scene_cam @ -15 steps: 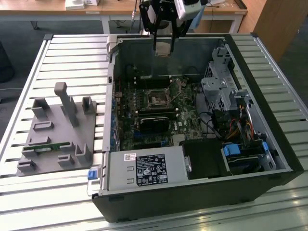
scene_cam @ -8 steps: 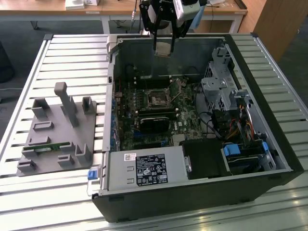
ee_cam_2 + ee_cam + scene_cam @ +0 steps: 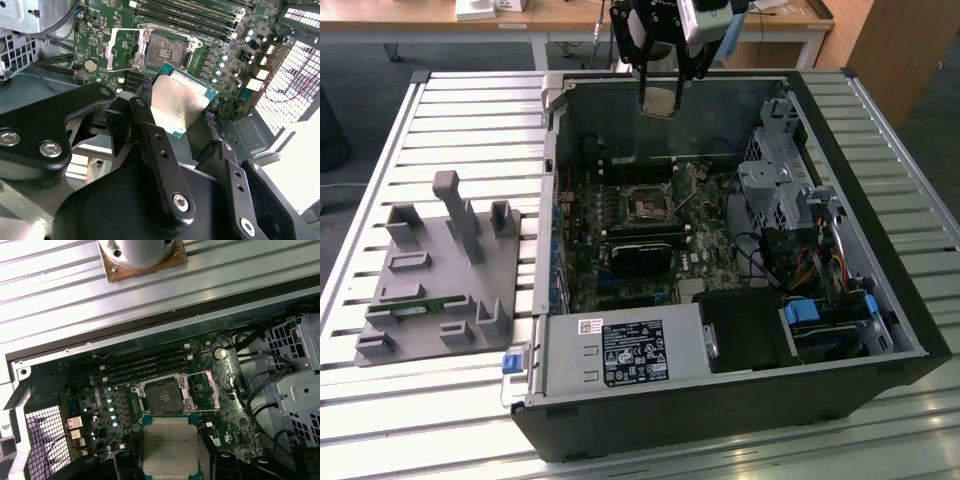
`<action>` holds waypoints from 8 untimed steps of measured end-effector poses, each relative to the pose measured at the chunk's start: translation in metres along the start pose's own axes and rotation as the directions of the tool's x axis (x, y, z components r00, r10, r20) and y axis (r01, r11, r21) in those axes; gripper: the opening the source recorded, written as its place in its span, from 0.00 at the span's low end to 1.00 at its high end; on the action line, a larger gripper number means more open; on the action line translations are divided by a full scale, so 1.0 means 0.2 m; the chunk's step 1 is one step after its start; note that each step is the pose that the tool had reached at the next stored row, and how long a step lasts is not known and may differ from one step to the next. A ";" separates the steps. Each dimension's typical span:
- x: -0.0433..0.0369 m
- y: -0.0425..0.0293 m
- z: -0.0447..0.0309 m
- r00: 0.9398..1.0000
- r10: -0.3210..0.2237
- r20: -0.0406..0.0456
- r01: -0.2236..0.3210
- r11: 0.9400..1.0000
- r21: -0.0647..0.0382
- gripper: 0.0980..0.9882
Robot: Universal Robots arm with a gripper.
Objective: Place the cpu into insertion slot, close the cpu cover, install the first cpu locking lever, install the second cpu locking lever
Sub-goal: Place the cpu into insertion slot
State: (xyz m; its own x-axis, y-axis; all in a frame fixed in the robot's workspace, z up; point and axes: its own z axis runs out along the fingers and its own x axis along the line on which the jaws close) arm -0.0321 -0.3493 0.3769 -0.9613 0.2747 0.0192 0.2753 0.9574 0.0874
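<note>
End effector (image 3: 660, 106): closed on the cpu, held above the open computer case (image 3: 720, 425).
Cpu (image 3: 182, 102): gripped at 2 opposite edges, metal top exposed, clear of the board.
Insertion slot (image 3: 161, 397): uncovered, dark centre exposed.
Cpu cover (image 3: 202, 390): swung open, lying just beside the slot.
Case: laid on the slatted desk (image 3: 470, 110).

type of place: a robotics test lab in an office-like room is indicated.
work surface: a slatted aluminium table (image 3: 440, 110) is used as the bench.
test piece: an opened computer case (image 3: 720, 430) is laid on it.
fixtures: a grey parts jig (image 3: 430, 290) is set beside the case.
equipment: a gripper (image 3: 660, 100) is hung over the case, the cpu (image 3: 170, 445) clamped in it.
surroundings: wood-topped desks (image 3: 570, 15) are seen behind.
</note>
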 end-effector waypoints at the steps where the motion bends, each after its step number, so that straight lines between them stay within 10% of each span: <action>1: 0.000 0.000 0.000 1.000 0.005 0.000 -0.005 1.000 0.000 0.48; 8: 0.000 0.000 0.000 0.999 0.040 0.004 -0.040 0.999 -0.001 0.48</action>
State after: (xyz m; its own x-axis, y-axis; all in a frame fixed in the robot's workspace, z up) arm -0.0321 -0.3493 0.3768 -0.9494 0.3133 0.0192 0.3138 0.9455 0.0874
